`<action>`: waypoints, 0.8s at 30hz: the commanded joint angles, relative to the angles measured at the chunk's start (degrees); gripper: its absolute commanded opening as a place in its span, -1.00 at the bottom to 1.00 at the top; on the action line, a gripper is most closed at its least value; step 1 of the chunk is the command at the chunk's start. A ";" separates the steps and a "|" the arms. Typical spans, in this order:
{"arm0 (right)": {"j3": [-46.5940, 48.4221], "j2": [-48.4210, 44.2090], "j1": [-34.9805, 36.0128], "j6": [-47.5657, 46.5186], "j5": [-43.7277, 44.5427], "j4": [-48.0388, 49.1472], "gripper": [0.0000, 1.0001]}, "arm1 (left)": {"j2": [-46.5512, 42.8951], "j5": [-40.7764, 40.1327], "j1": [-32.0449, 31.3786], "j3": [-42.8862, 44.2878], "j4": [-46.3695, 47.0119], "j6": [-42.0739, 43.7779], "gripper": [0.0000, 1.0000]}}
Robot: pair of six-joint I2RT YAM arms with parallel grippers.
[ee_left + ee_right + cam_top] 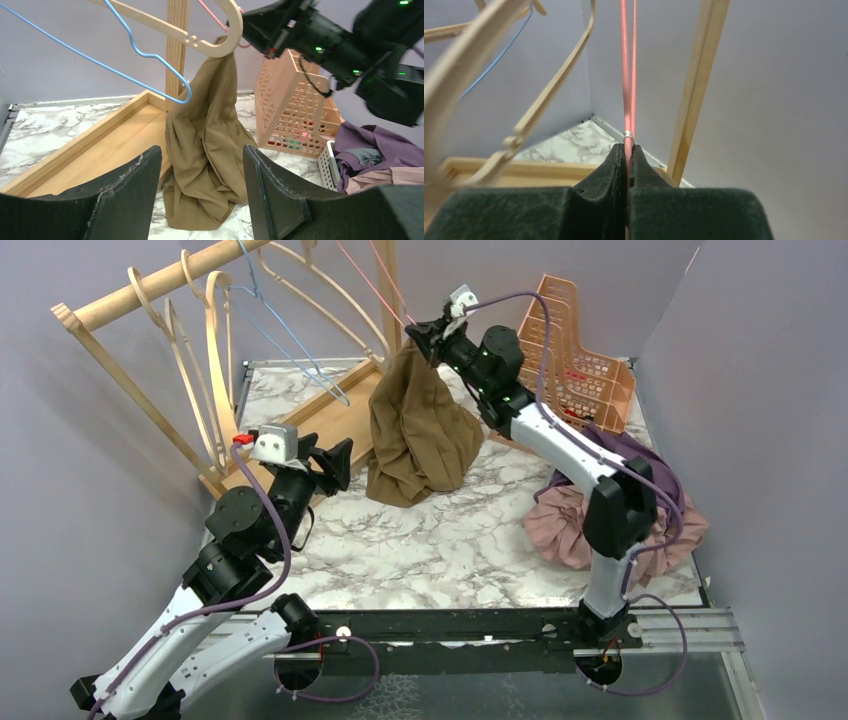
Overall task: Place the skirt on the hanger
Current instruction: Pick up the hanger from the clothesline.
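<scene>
A brown skirt (420, 430) hangs in a bunch at the back middle, its hem pooled on the marble table (450, 540). Its top is gathered right at my right gripper (422, 338), which is shut on the wire of a pink hanger (372, 278). In the right wrist view the pink hanger (626, 75) runs up from between the pressed fingers of the right gripper (627, 148). How the skirt's waist sits on the wire is hidden. My left gripper (336, 462) stands open and empty, at the left, facing the skirt (210, 125) through its jaws (200, 156).
A wooden rack (150, 285) with several wooden hangers (215, 370) and a blue wire hanger (290, 335) fills the back left, over a wooden tray base (330, 420). An orange basket (575, 350) stands at the back right. A pile of purple and pink clothes (640, 510) lies at the right.
</scene>
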 commanded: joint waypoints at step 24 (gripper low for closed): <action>-33.51 -65.88 0.22 -6.51 4.55 -64.76 -0.98 | 6.62 14.83 -0.23 -5.77 16.65 -6.29 0.28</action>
